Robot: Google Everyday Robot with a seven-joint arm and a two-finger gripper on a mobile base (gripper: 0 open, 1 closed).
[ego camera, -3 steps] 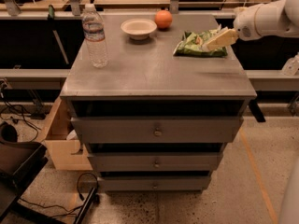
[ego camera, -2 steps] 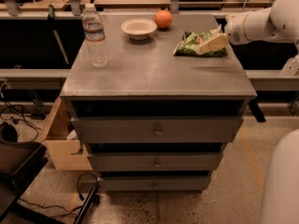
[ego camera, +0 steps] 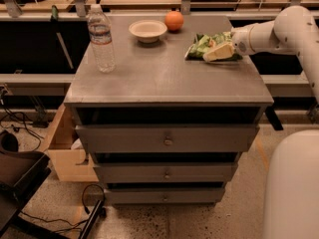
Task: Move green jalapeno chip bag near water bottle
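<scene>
bench (ego camera: 164, 86): carried everything.
water bottle (ego camera: 101, 39): stood upright at the left, well apart from the bag.
green jalapeno chip bag (ego camera: 203, 43): lay at the right rear.
hand (ego camera: 218, 52): rested on the bag; I could not tell its grip.
risk: slick foil might slip; a low sweep might clip the bowl (ego camera: 147, 30).

Tabletop (ego camera: 164, 78): matt grey, metal-looking, smooth, faint scuffed sheen.
Drawer fronts (ego camera: 164, 138): same dull grey finish.
Green jalapeno chip bag (ego camera: 204, 45): crinkled foil, glossy highlights.
Water bottle (ego camera: 101, 41): clear ribbed plastic, white plastic cap, printed label band.
Bowl (ego camera: 147, 30): pale, smooth, matt.
Orange (ego camera: 174, 20): smooth skin, slight shine.
End effector (ego camera: 222, 52): pale, smooth, plastic-looking, at bag's right end, far right of tabletop.
Arm (ego camera: 279, 31): white, smooth shell, soft gloss.
Box (ego camera: 62, 148): brown cardboard, matt.
Floor (ego camera: 199, 218): speckled, stone-like.
</scene>
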